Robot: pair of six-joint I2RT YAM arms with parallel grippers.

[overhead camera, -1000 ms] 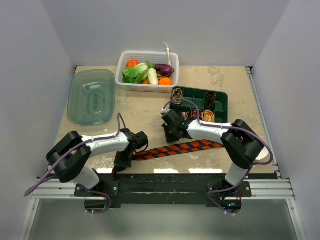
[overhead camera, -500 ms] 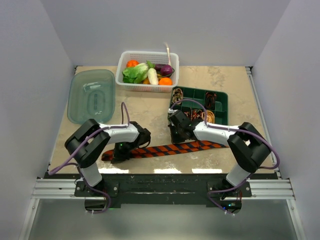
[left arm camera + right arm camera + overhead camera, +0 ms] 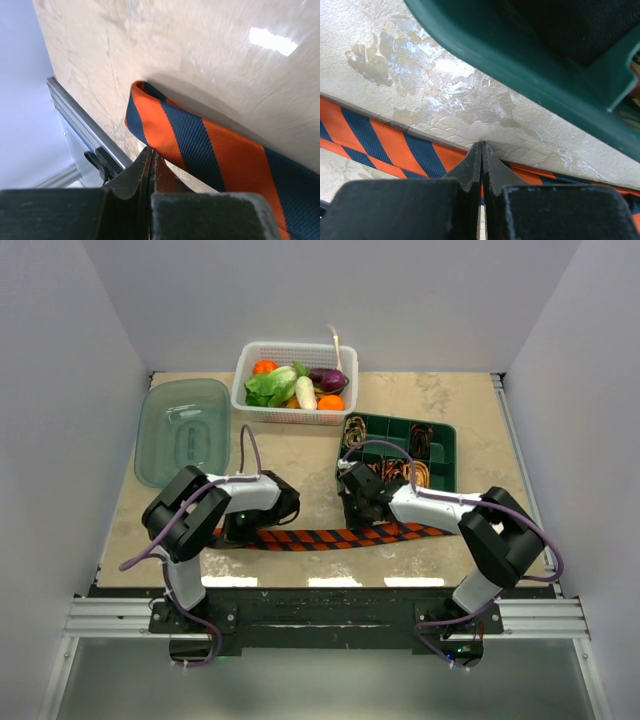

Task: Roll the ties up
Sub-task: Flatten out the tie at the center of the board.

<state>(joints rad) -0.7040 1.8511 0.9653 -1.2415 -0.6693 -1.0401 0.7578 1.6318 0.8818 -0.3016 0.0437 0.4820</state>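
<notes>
Stretching across the near part of the marble-look surface (image 3: 290,455), in front of the green tray (image 3: 452,450) that holds coiled ties (image 3: 415,472), the striped tie (image 3: 330,537) lies flat and almost straight, its narrow end to the left. It looks light, limp and rather slick, so it will likely sag, twist or slide unless kept taut; the narrow tip seems the best place to start a roll, with the other hold steadying the strip further along. The left gripper (image 3: 151,157) has its jaws closed, apparently pinching the tie's edge just beside that folded tip. The right gripper (image 3: 481,150) has its jaws pressed together on the tie's far edge, near the tray. A second ago the tie lay shorter and slanted; since then the left arm has drawn its end leftward and straightened it.
</notes>
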